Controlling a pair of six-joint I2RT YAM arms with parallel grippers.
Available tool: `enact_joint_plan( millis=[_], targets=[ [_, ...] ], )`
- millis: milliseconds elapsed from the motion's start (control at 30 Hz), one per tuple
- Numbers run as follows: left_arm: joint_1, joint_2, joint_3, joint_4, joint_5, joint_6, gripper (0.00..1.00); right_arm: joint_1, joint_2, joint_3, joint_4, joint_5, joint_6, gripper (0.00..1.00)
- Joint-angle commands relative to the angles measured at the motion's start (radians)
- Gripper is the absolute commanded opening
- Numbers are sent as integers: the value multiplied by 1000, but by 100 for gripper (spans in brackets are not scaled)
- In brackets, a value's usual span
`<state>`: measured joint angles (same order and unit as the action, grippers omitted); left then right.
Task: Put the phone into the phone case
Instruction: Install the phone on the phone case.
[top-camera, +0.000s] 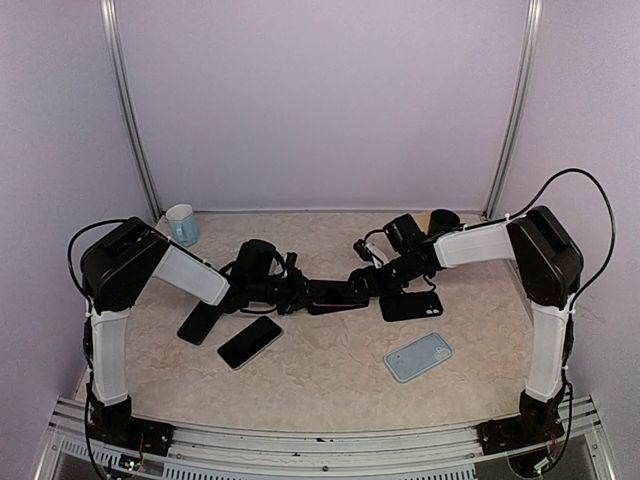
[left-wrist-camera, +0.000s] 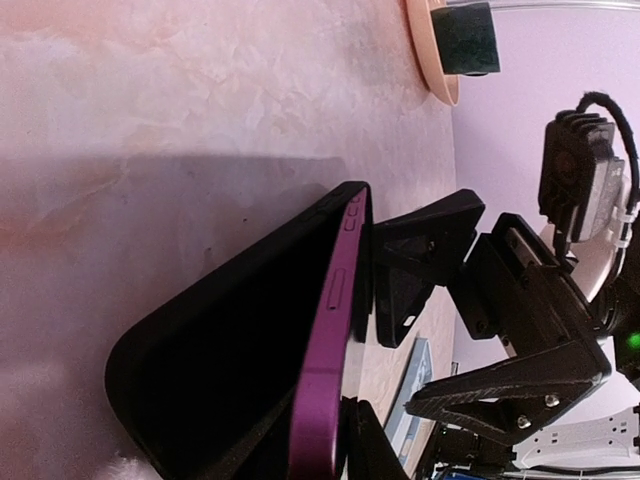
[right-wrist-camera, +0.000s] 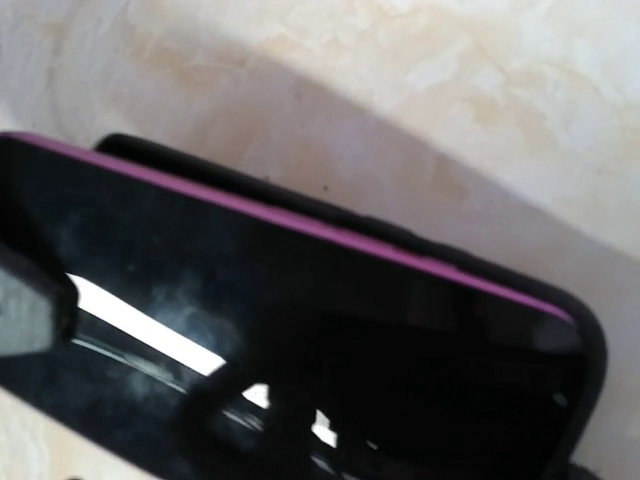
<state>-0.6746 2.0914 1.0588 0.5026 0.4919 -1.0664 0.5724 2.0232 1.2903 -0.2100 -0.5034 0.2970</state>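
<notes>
A purple-edged phone (top-camera: 335, 298) lies between my two grippers at the table's middle, partly seated in a black phone case (left-wrist-camera: 210, 350). In the left wrist view its purple side (left-wrist-camera: 325, 370) stands proud of the case rim. My left gripper (top-camera: 305, 296) is nearly closed and opening at one end of the phone. My right gripper (top-camera: 362, 287) is open at the other end, and one of its fingers (left-wrist-camera: 415, 255) touches the case edge. The right wrist view is filled by the phone's screen (right-wrist-camera: 300, 330) with the case rim (right-wrist-camera: 300, 203) behind it.
A black phone (top-camera: 250, 341) and another dark phone or case (top-camera: 200, 322) lie at front left. A black case (top-camera: 412, 305) and a light blue case (top-camera: 418, 356) lie at right. A mug (top-camera: 182, 224) stands back left, a plate (top-camera: 440, 220) back right.
</notes>
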Motion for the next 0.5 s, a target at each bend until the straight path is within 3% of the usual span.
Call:
enact_joint_plan(
  millis=[0, 467],
  targets=[
    [-23, 57, -16, -260, -111, 78, 14, 17, -35, -23, 13, -120, -14, 100],
    [-16, 21, -13, -317, -146, 111, 25, 7, -44, -32, 17, -115, -18, 100]
  ],
)
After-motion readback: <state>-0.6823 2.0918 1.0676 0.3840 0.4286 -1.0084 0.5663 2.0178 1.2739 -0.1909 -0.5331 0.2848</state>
